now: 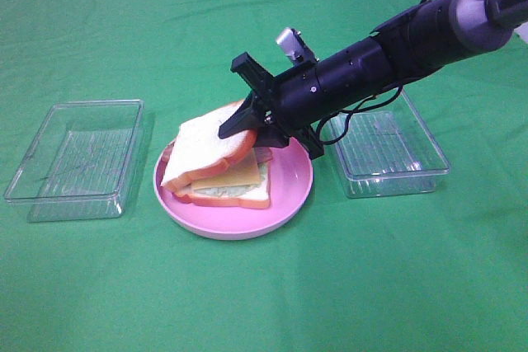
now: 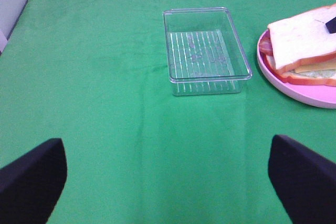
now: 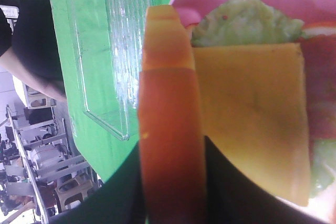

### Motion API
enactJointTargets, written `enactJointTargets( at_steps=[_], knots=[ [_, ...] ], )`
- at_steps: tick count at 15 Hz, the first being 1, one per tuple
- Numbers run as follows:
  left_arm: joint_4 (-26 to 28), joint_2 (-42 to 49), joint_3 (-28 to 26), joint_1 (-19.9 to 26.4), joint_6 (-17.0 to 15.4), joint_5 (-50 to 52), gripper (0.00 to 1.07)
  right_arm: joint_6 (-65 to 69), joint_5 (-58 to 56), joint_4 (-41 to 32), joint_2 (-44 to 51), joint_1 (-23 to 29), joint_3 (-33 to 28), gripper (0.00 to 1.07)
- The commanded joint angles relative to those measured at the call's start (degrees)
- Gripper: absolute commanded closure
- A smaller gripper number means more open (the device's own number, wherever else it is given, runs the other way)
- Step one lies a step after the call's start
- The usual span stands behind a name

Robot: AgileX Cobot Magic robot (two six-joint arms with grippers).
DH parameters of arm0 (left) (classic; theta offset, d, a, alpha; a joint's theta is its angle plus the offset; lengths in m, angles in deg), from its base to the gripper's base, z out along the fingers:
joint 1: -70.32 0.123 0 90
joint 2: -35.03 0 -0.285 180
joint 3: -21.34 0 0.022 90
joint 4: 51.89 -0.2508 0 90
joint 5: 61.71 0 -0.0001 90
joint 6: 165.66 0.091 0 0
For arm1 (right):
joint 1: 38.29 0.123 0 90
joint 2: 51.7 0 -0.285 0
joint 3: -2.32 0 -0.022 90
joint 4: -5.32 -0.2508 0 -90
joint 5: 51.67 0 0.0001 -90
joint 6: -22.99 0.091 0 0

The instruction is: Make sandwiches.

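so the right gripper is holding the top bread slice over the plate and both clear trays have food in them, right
Not quite: the right gripper does hold the top bread slice over the pink plate, but the left tray and right tray are both empty, as the exterior high view shows.

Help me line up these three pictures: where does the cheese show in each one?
Exterior high: cheese peeks out between the bread slices at the stack's front, on the plate.
Left wrist: a thin yellow strip under the top slice, at the picture's right edge.
Right wrist: a large yellow square beside the top slice's crust.
Shared landmark: the pink plate.
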Motion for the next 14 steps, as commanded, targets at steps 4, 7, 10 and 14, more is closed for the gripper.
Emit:
enactJointTargets(
  at_steps=[4,7,10,14],
  knots=[
    [0.4,0.9,0.2,0.0,-0.2,0.9,0.09,3.8,-3.3,5.2,0.4,-0.1,2.1,0.47],
    [0.4,0.9,0.2,0.0,-0.2,0.9,0.09,15.8,-3.2,23.7,4.1,-0.1,4.9,0.29],
    [0.4,0.9,0.2,0.0,-0.2,0.9,0.09,28.9,-6.6,43.0,8.7,-0.1,6.9,0.25],
    [0.4,0.9,0.2,0.0,-0.2,0.9,0.09,42.4,-13.7,65.5,17.9,-0.2,10.5,0.25]
  ],
)
